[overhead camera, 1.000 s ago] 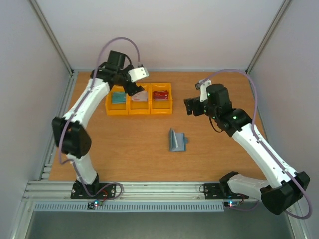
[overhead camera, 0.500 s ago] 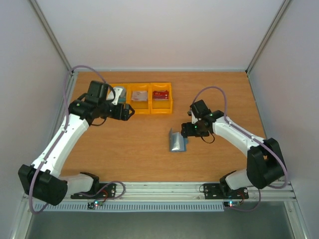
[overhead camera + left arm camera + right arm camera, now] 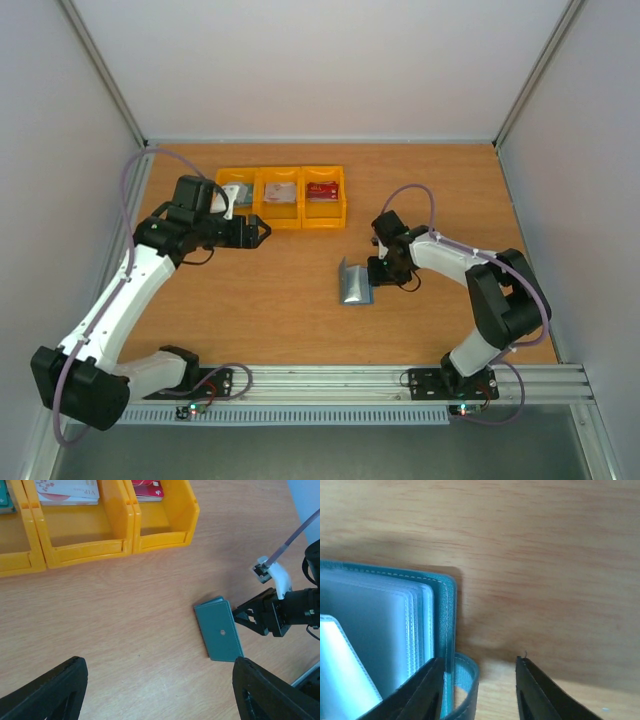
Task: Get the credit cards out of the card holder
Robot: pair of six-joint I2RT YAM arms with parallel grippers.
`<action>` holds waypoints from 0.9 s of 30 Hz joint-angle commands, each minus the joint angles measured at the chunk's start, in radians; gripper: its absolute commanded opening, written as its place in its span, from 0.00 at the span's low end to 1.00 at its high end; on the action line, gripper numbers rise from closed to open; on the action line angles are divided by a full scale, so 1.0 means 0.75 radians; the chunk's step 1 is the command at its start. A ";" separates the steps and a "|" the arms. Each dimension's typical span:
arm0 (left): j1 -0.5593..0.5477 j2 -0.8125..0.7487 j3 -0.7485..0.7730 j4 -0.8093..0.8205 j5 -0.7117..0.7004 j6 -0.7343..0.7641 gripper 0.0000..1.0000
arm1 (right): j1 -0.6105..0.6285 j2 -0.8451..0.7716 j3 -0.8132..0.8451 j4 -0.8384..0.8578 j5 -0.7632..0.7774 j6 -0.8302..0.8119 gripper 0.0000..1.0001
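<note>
The teal card holder (image 3: 355, 283) lies mid-table, one flap raised; it also shows as a flat teal rectangle (image 3: 220, 635). My right gripper (image 3: 384, 270) is low at its right edge. Up close its fingers (image 3: 420, 695) stand apart, the holder's strap loop (image 3: 467, 680) between them, the right finger touching nothing; the gripper (image 3: 480, 695) is closing. Clear sleeves (image 3: 380, 630) fill the holder (image 3: 442, 615). Credit cards lie in the yellow bins: a whitish card (image 3: 67, 490), a red card (image 3: 147, 486). My left gripper (image 3: 255, 232) hovers open in front of the bins, empty (image 3: 157, 695).
Three joined yellow bins (image 3: 280, 215) stand at the back left of the wooden table (image 3: 450, 190). White walls close the table on three sides. A metal rail (image 3: 320, 380) runs along the near edge.
The left arm left the bins and swung down in front of them. The right arm dropped to the holder's right edge and its jaws narrowed around the strap loop.
</note>
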 commanded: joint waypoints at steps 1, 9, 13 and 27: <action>-0.009 -0.036 -0.054 0.095 0.058 -0.039 0.80 | 0.008 0.043 0.010 0.040 0.025 0.000 0.32; -0.071 -0.054 -0.222 0.228 0.262 -0.096 0.79 | 0.035 -0.159 0.153 -0.089 -0.179 -0.058 0.01; -0.115 -0.070 -0.393 0.493 0.433 -0.289 0.87 | 0.096 -0.280 0.299 -0.187 -0.229 -0.084 0.01; -0.072 -0.134 -0.659 0.934 0.497 -0.232 0.98 | 0.214 -0.485 0.581 -0.170 -0.963 -0.316 0.01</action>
